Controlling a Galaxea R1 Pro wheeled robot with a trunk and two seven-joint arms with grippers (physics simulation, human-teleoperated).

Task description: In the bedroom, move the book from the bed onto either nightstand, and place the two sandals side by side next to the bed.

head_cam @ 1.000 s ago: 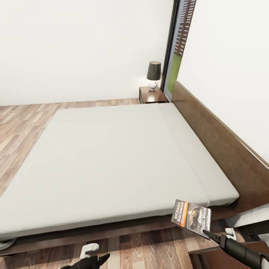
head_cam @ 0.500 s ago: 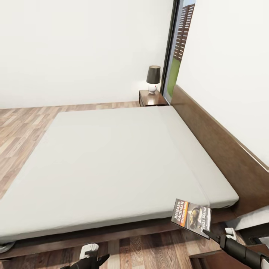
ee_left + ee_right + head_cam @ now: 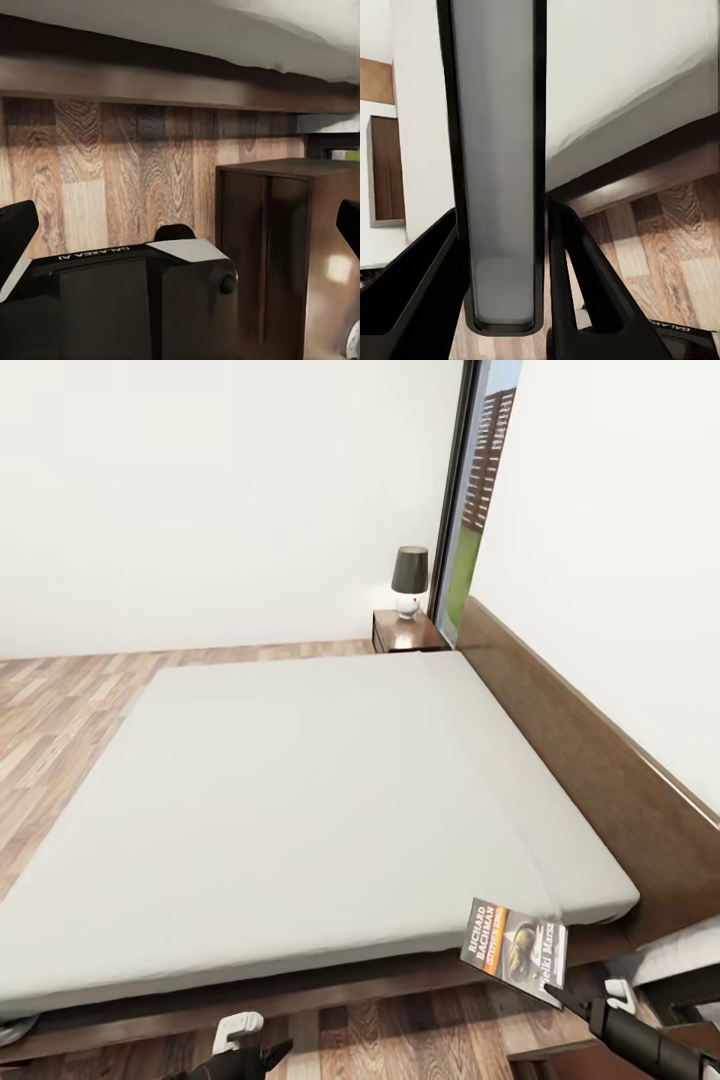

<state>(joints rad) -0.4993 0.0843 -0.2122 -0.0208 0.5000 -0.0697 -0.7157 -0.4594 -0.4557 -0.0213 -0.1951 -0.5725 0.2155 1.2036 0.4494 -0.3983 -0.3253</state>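
Observation:
My right gripper is shut on the book, a thin paperback with a dark cover and an orange band. It hangs upright just off the near right corner of the bed. In the right wrist view the book stands edge-on between the two black fingers. My left gripper is low over the wood floor in front of the bed frame, open and holding nothing. One nightstand stands at the far side of the headboard, another nightstand close by on the floor. The sandals are out of view.
A black-shaded lamp stands on the far nightstand beside a tall window. The dark headboard runs along the right wall. Something white on a dark frame sits at the right edge. Wood floor lies open left of the bed.
The whole head view has shifted a little, so the camera moved. The book stays in my right gripper at the bed's near right corner. The left gripper has kept its place.

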